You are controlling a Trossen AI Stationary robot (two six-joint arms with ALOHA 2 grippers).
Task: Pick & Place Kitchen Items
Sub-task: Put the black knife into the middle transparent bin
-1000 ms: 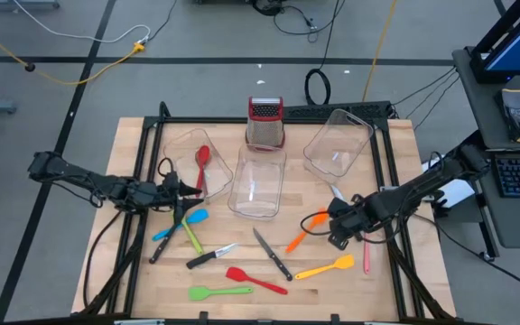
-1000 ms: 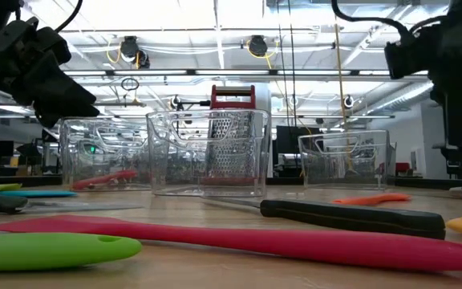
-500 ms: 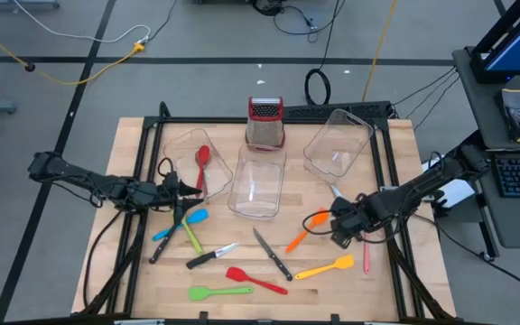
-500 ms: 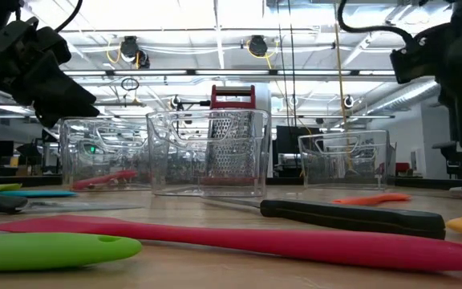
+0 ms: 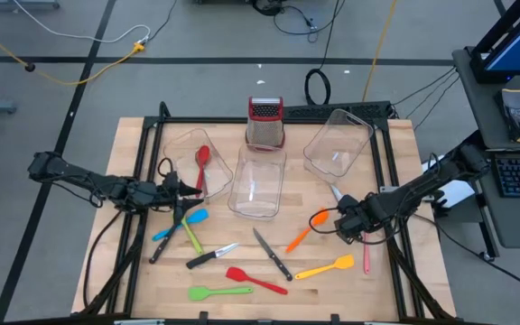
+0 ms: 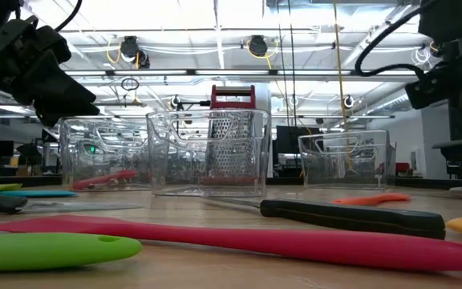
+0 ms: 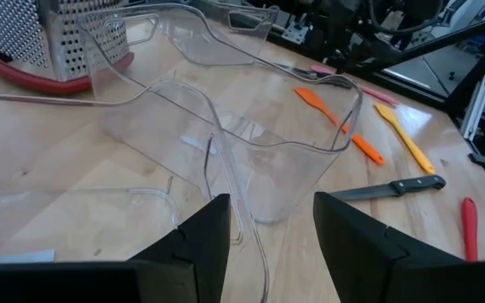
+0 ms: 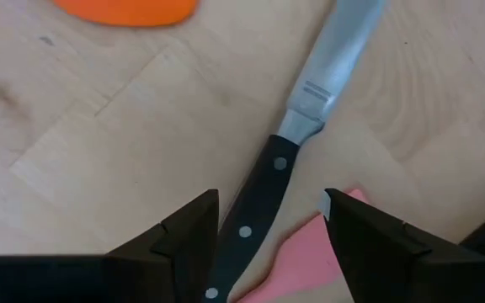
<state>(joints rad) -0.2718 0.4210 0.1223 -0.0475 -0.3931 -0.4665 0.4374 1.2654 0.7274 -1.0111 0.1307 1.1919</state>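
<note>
Item under the right gripper [image 8: 269,220]: a steel-bladed kitchen knife with a black riveted handle [image 8: 263,195], lying flat on the pale wooden table [image 5: 242,307] at the right of the high view's centre, just beside the gripper at about mid-height. In the right wrist view the handle runs up between the two dark fingers [image 8: 183,240] and the blade leads off toward the upper right of the frame; a pink utensil [image 8: 297,257] lies against the handle, and the orange spatula's blade [image 8: 129,10] sits at the top edge. The jaws stand apart, one either side of the handle, gripping nothing. Handling, as a judgement: rigid, moderately weighty for its size, with most of the weight probably in the handle; the blade is smooth, thin and likely to slip or cut, so the handle near its middle rivets is the place to take hold, across its narrow width. Lying so low to the wood, it calls for fingertips brought right down to the table. The pink utensil touching it may be dragged along. Left gripper [image 7: 261,244]: at the left of the high view, beside the clear plastic tub holding a red spoon [image 5: 202,161]; its fingers are parted, with nothing between them. Other utensils lie scattered across the lower half of the high view.
</note>
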